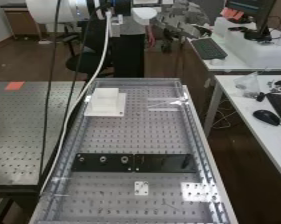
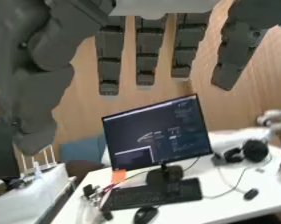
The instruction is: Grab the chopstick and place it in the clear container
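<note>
Across the middle and bottom of the frame in the high view, a perforated bench (image 1: 140, 135) with clear rails along both sides. At the top of the frame, the white robot arm (image 1: 51, 10); toward the upper right, the grey hand (image 1: 182, 19), well apart from the things on the bench. Fingers (image 2: 147, 55) straight and spread, pinching nothing. Below the middle, two black plates (image 1: 101, 161) end to end. At the upper left of the bench, a white block (image 1: 105, 96) on a white base. To the right of that, a clear piece (image 1: 162, 108), perhaps the clear container. As for the chopstick, too faint or small to place. Probably at the stage before the grasp. Next, needs to locate the chopstick, lower the hand over the bench and close on the thin shaft without rolling it.
</note>
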You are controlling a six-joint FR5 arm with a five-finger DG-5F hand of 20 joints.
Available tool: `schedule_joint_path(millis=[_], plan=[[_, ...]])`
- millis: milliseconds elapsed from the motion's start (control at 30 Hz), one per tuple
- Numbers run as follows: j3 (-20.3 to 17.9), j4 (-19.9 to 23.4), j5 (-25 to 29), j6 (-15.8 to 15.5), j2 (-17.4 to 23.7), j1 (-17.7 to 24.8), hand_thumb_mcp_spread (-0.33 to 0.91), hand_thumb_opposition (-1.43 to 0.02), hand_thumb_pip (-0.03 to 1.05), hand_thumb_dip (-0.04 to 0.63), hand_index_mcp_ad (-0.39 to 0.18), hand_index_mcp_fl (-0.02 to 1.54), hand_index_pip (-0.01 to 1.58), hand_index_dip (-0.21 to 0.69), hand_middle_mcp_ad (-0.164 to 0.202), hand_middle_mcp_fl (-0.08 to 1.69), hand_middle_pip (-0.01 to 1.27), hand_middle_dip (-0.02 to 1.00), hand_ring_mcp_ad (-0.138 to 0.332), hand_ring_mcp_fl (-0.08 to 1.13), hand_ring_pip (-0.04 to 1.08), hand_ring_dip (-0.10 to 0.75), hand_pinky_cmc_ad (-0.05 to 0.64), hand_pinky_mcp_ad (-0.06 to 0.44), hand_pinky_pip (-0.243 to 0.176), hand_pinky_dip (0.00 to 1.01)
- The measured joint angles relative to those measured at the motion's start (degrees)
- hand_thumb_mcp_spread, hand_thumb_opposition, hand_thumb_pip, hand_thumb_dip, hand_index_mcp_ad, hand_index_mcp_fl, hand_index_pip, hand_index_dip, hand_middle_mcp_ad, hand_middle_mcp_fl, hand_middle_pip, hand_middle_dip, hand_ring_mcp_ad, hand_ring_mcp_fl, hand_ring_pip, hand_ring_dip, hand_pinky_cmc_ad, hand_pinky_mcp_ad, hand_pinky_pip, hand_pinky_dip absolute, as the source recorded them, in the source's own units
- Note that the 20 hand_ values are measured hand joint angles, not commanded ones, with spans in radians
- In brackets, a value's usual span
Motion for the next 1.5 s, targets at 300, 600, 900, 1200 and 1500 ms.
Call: schedule_joint_path(millis=[300,600,900,1200,1500], plan=[[-3.67,-2.03,0.76,-13.46,6.63,-0.51,0.24,-0.74,0.42,0.141,-0.19,0.34,0.05,0.332,0.005,0.14,0.1,0.33,0.113,0.02,0.09,0.216,0.494,0.379,0.019,0.18],[-0.34,-12.91,3.25,-15.5,4.38,-0.77,0.24,-0.74,0.47,0.143,-0.195,0.34,0.05,0.314,-0.002,0.14,0.11,0.3,0.112,0.01,0.1,0.183,0.494,0.379,0.003,0.18],[-0.85,-11.52,4.23,-14.4,4.51,-0.94,0.24,-0.74,0.47,0.143,-0.187,0.37,0.05,0.314,0.005,0.14,0.11,0.29,0.12,0.01,0.1,0.182,0.494,0.379,0.003,0.18],[-1.42,-10.38,4.42,-13.53,4.67,-1.0,0.24,-0.74,0.47,0.143,-0.197,0.39,0.05,0.314,-0.002,0.19,0.11,0.29,0.113,0.02,0.1,0.182,0.51,0.379,0.0,0.18],[-1.74,-9.03,5.81,-12.9,4.49,-0.71,0.24,-0.74,0.45,0.143,-0.188,0.4,0.05,0.314,0.0,0.19,0.11,0.29,0.115,0.01,0.12,0.182,0.51,0.379,0.003,0.18]])
